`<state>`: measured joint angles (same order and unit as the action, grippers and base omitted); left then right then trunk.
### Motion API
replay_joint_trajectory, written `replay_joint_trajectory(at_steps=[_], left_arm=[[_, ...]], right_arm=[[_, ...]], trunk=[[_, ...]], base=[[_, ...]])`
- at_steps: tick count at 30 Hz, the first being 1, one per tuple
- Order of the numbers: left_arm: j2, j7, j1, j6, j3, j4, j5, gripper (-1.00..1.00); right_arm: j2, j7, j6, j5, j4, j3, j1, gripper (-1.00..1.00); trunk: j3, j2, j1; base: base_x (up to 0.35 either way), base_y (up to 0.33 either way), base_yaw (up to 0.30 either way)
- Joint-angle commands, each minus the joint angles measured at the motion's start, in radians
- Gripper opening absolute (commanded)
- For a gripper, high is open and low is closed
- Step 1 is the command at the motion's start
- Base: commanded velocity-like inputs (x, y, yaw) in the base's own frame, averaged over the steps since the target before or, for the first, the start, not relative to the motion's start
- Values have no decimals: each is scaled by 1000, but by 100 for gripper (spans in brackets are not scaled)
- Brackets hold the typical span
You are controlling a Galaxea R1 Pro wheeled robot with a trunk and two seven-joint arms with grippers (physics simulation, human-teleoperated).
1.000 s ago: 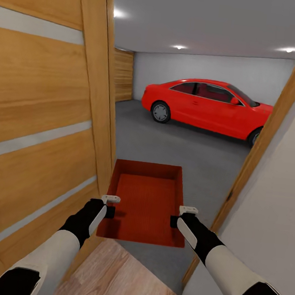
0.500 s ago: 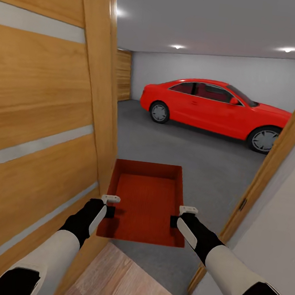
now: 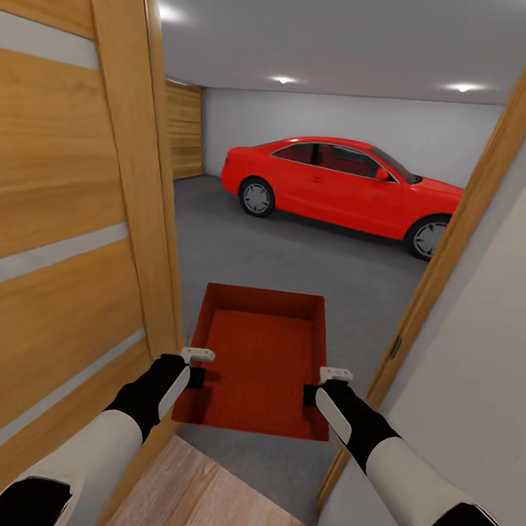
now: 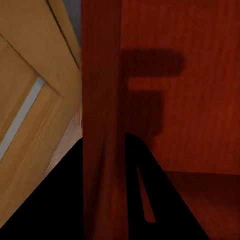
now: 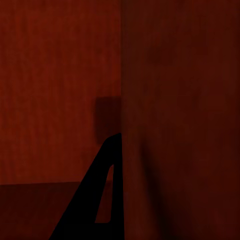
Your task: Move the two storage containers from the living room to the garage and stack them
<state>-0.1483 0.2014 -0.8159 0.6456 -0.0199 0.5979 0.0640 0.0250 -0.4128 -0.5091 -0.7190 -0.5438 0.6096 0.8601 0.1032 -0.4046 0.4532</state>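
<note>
I hold one red-orange storage container (image 3: pixel 260 361) level in front of me, over the threshold where the garage floor (image 3: pixel 296 259) begins. My left gripper (image 3: pixel 194 378) is shut on its left wall and my right gripper (image 3: pixel 312 394) is shut on its right wall. In the left wrist view the thin red wall (image 4: pixel 102 125) runs between the dark fingers (image 4: pixel 150 200). In the right wrist view the container wall (image 5: pixel 170 125) stands against a dark finger (image 5: pixel 95 210). The second container is out of view.
An open wood-panelled door (image 3: pixel 54 231) stands close on my left. The door frame (image 3: pixel 454 236) and a white wall (image 3: pixel 480 361) are close on my right. A red coupe (image 3: pixel 337 182) is parked at the back of the garage. Light wood planks (image 3: pixel 211 502) lie under me.
The whole picture has shifted left, so the camera has turned right in the doorway. The container and both grippers keep the same place in the view.
</note>
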Motion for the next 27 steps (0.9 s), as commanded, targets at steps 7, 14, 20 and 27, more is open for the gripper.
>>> replay_joint_trajectory(at_steps=[7,14,20,27], left_arm=[[0,10,0,6,-3,-1,5,-100],[0,10,0,9,-3,-1,5,-100],[0,10,0,9,-3,-1,5,-100],[0,10,0,9,-3,-1,5,-100]], right_arm=[[56,-15,24,49,-2,-46,2,-100],[56,-15,24,49,-2,-46,2,-100],[56,-15,24,49,-2,-46,2,-100],[56,-14,24,49,-2,-46,2,-100]], trunk=[[2,-2,1],[2,-2,1],[2,-2,1],[2,-2,1]], base=[[0,0,-223],[120,160,-26],[161,158,-1],[136,114,0]])
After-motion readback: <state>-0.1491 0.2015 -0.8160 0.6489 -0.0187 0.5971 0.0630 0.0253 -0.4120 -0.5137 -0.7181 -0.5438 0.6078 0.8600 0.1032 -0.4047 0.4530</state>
